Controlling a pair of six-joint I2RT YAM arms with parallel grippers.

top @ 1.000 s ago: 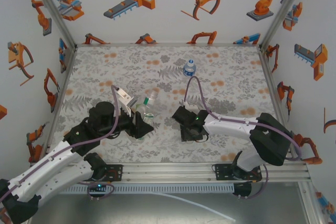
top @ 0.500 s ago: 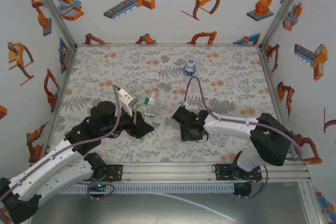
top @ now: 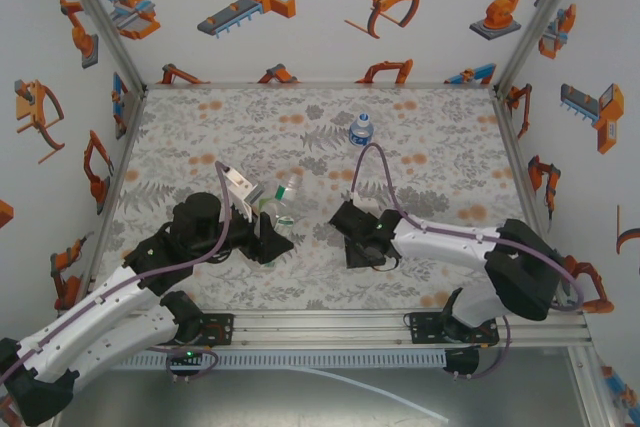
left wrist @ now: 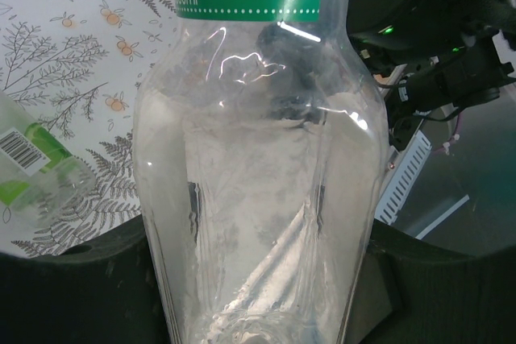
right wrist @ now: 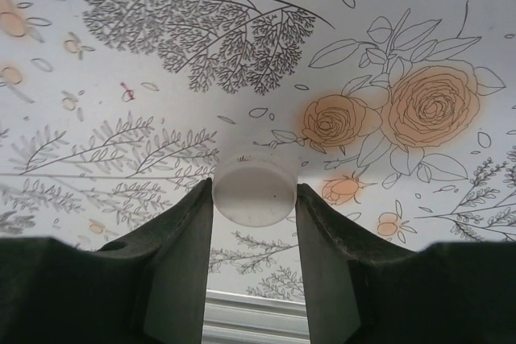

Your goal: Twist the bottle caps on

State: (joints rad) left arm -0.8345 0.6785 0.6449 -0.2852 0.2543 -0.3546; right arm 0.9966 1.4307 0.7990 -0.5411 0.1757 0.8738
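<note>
Clear plastic is filling my left wrist feed: the left gripper (top: 268,221) is clamping the green-labelled bottle (left wrist: 258,159), with its dark fingers (left wrist: 72,288) closed against both sides of the body. The bottle's long axis is running straight out from between the fingers, and the green label band is sitting at the end farther from the gripper. From the overhead camera I am seeing that same bottle (top: 284,197) pointing away from the arm bases and a little to the right, held left of the table's middle.

At the left edge of the left wrist feed, another bottle (left wrist: 28,163) with a barcode and green on its label is lying on the floral cloth (top: 200,137). It is too blurred for me to tell which way it is pointing.

On the right wrist feed, the right gripper (right wrist: 255,209) is closing narrowly on a white cap (right wrist: 255,189), with one pad against each side. The cap is sitting round and squat on the cloth with its short axis standing up from it. I cannot tell which face is the open one.

Toward the far edge, the blue-labelled bottle (top: 361,129) is standing upright, well apart from both grippers.
</note>
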